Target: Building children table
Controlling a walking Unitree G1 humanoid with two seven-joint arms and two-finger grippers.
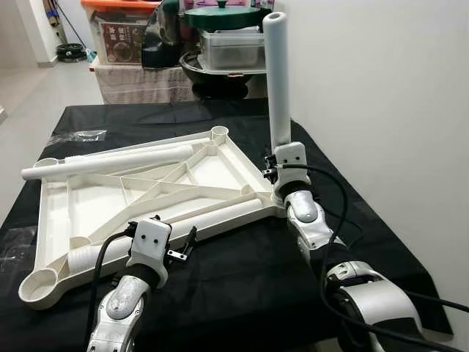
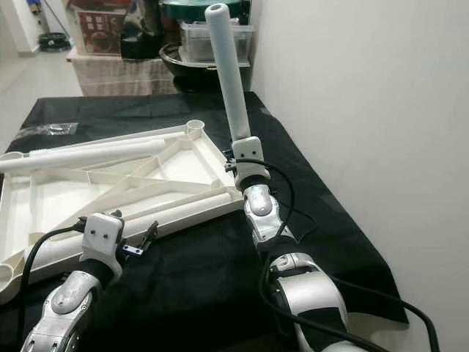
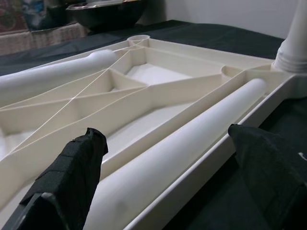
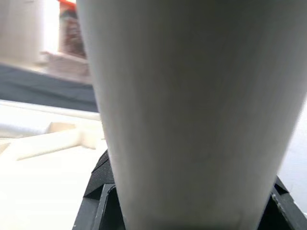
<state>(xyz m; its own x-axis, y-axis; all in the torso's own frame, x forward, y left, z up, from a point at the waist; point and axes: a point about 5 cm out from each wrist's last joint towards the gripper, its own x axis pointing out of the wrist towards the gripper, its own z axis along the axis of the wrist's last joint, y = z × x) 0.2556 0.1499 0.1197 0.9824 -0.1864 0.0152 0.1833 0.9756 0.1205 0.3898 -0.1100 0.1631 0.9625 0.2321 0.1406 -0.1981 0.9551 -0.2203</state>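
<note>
Smooth matt plastic tabletop (image 1: 183, 183), legs (image 1: 276, 81)

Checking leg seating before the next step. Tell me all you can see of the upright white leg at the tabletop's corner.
The upright leg is a smooth off-white tube, plastic by its look, with a hole in its top end. It stands nearly vertical, leaning slightly in the right eye view, with its threaded-looking base at the corner socket of the upturned tabletop nearest the wall. The right gripper has its jaws closed around its lower part. Whether it is fully seated cannot be told.
</note>
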